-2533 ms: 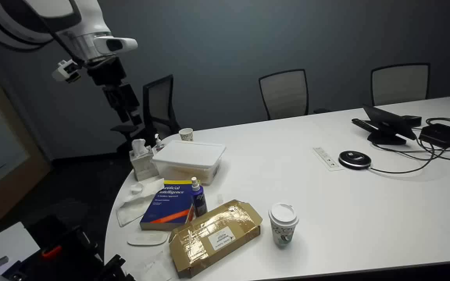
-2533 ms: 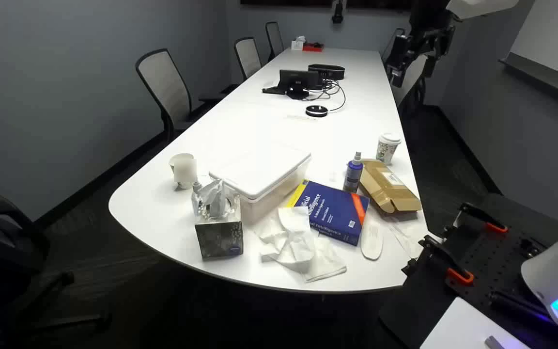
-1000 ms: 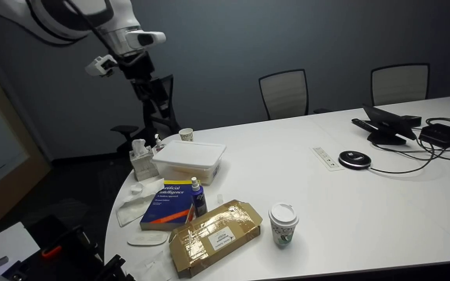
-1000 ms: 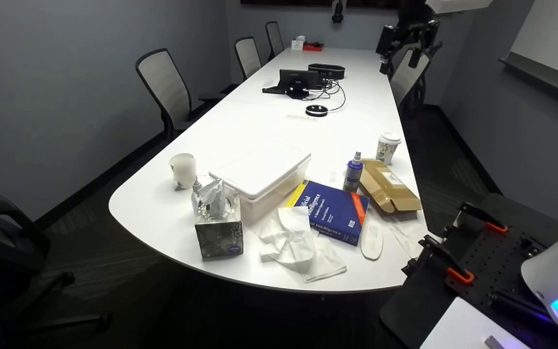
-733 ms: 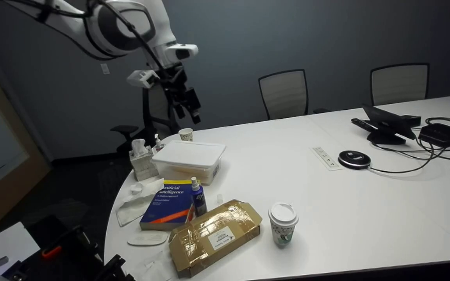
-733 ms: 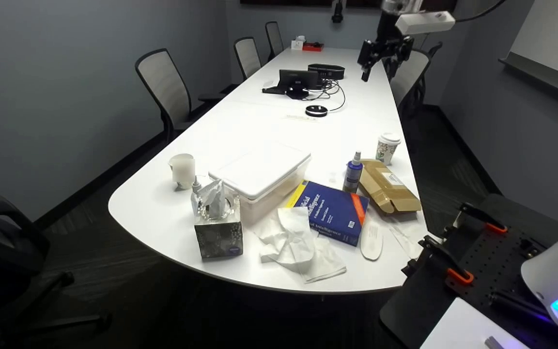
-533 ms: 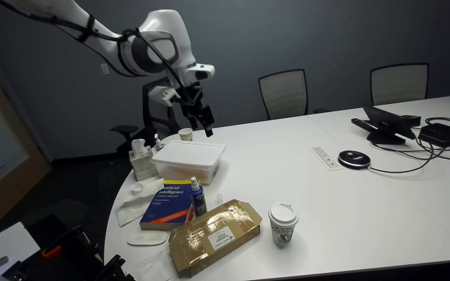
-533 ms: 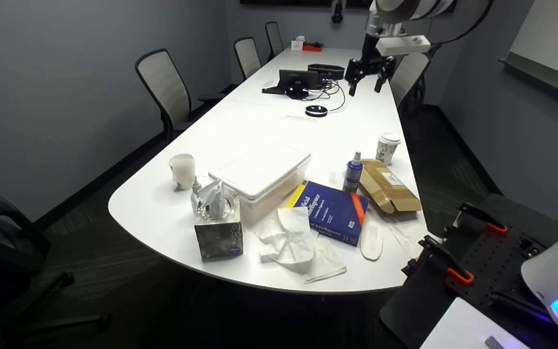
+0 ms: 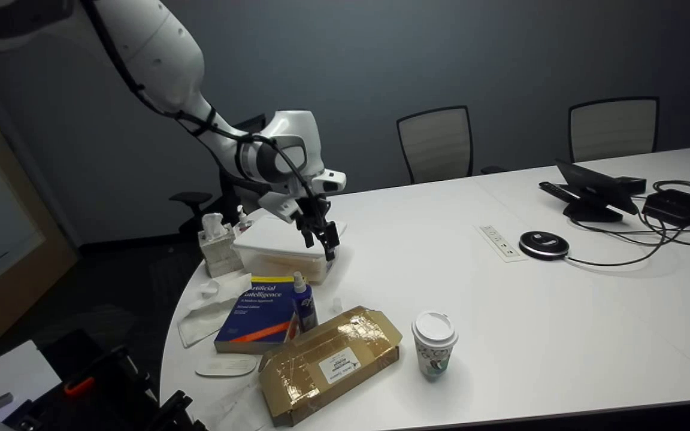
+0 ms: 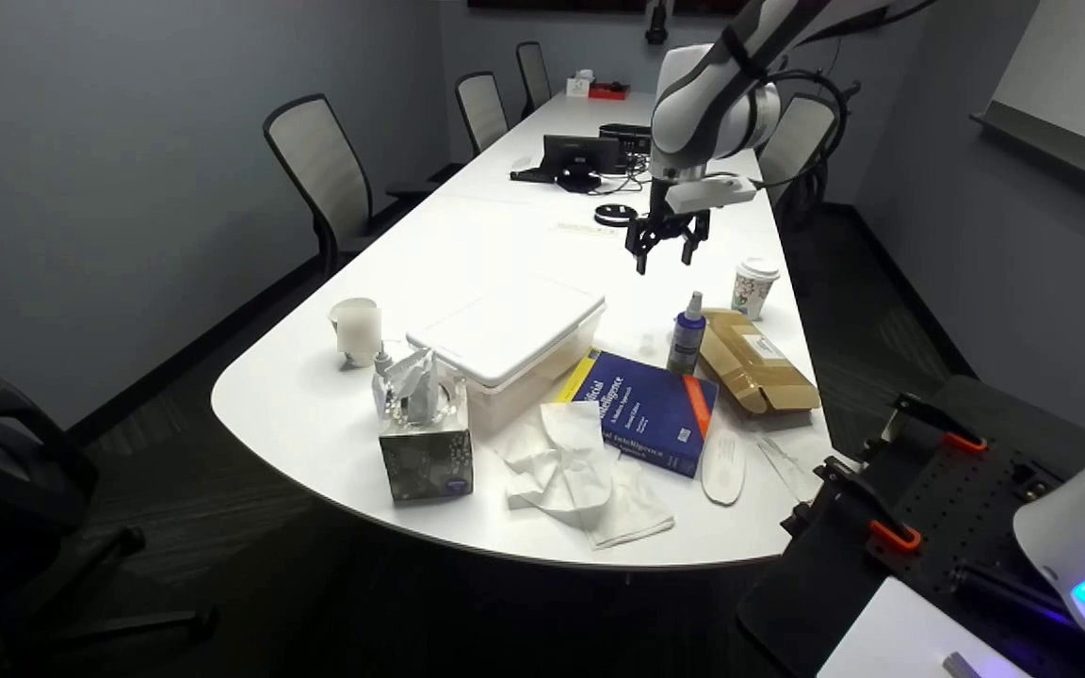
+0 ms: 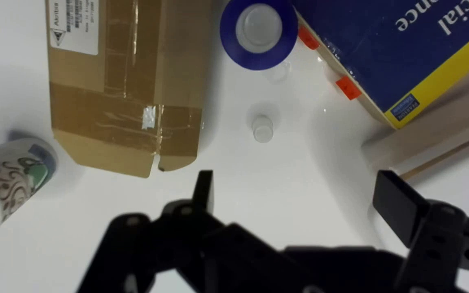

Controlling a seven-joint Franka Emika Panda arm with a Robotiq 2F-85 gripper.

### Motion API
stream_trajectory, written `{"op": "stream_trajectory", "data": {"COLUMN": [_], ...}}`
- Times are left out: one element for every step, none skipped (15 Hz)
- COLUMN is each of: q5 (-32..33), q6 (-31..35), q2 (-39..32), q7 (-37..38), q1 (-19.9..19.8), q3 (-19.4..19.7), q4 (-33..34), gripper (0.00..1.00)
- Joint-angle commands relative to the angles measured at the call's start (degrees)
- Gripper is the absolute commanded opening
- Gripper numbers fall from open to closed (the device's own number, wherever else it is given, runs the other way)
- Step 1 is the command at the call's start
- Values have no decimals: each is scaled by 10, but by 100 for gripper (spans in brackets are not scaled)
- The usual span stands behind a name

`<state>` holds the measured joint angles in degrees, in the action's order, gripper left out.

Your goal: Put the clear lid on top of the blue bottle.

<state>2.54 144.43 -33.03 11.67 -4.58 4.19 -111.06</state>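
Note:
The small clear lid (image 11: pixel 262 129) stands on the white table between the cardboard box and the book. It shows faintly in both exterior views (image 9: pixel 337 305) (image 10: pixel 646 343). The blue bottle (image 9: pixel 305 308) stands upright beside the book, with a white spray nozzle bare on top; it also shows in an exterior view (image 10: pixel 686 337) and from above in the wrist view (image 11: pixel 259 34). My gripper (image 9: pixel 320 251) is open and empty in the air above the table, near the plastic bin's edge. Its fingers are wide apart in the wrist view (image 11: pixel 294 177), with the lid ahead of them.
A cardboard box (image 9: pixel 327 368) lies beside the bottle, with a lidded paper cup (image 9: pixel 433 344) near it. A thick blue book (image 10: pixel 651 414) lies on the other side. A plastic bin (image 10: pixel 510 334), tissue box (image 10: pixel 428 461) and crumpled tissues (image 10: pixel 571 471) stand around.
The arm has swung in over the table and come down, bringing the open gripper lower and closer to the lid and bottle. The objects on the table have not moved.

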Motion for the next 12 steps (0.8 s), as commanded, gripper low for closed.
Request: {"op": "stream_trajectory", "data": {"q5": [-24, -31, -38, -43, -48, -53, -56, -58, -60, -61, -63, -63], "q6": [20, 23, 24, 22, 20, 18, 17, 17, 15, 12, 10, 8], "q2": [-86, -104, -122, -139, -151, -163, -175, -187, -196, -204, -211, -219], "q7": [7, 9, 9, 7, 6, 6, 6, 6, 6, 5, 6, 5], "q1": [8, 8, 7, 6, 5, 4, 4, 4, 4, 3, 3, 3], "q3": [5, 5, 5, 5, 5, 5, 5, 6, 6, 5, 6, 7], "q4": [56, 67, 80, 92, 103, 114, 126, 137, 148, 158, 166, 174], "gripper": [100, 100, 100, 100, 100, 100, 100, 100, 100, 100, 100, 100]}}
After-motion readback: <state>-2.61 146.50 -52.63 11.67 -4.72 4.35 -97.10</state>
